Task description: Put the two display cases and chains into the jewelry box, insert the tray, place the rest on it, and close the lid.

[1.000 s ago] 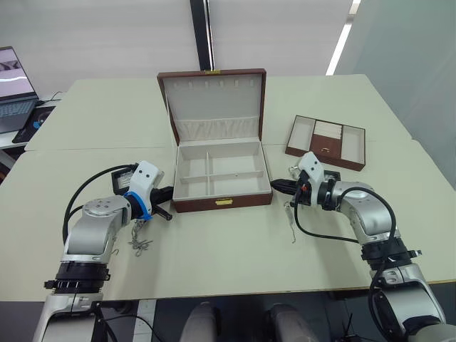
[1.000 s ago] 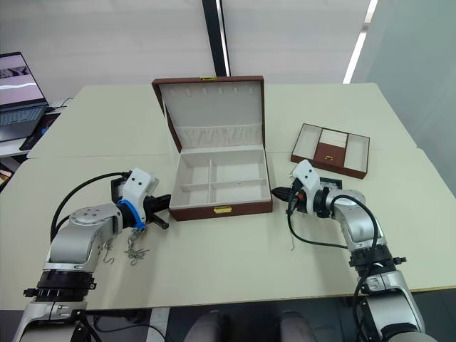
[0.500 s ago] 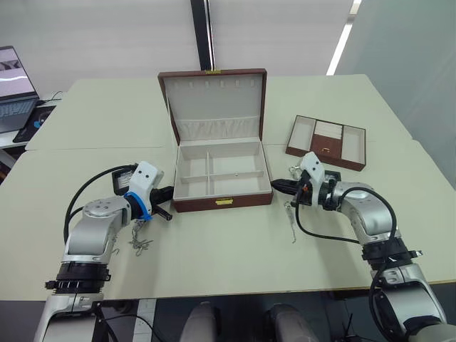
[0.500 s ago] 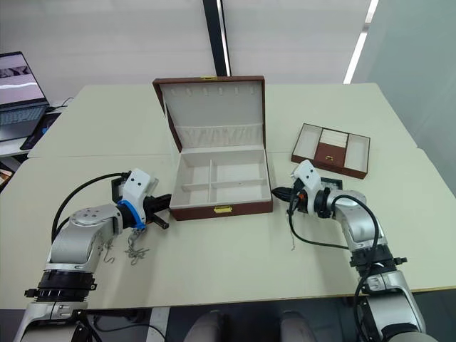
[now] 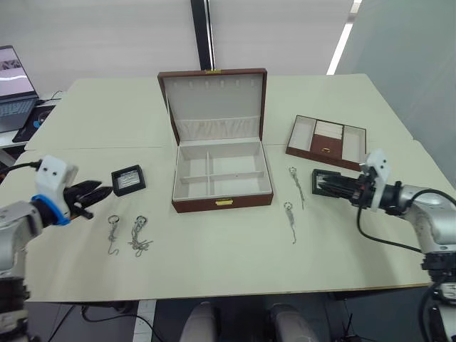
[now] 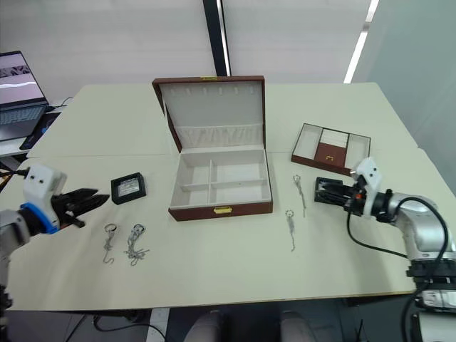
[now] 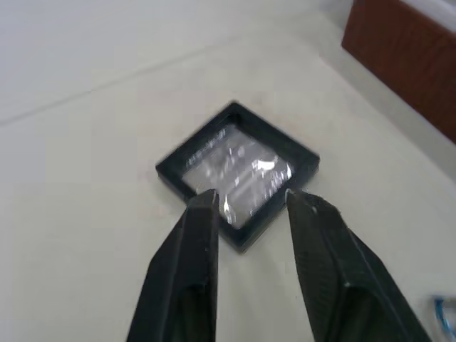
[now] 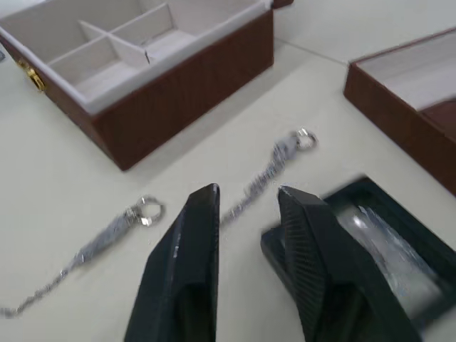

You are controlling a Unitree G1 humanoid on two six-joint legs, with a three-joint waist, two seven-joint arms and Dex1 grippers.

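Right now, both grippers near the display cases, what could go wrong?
1. The right gripper points between the right display case and a chain; closing could snag the chain.
2. The left display case lies flat on the table; the left gripper may push it rather than grip.
3. Thin dividers in the jewelry box could tip a case.

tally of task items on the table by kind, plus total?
Display cases: 2, left, right
Chains: 4, two left, two right
Jewelry box: 1, open
Tray: 1
Total: 8
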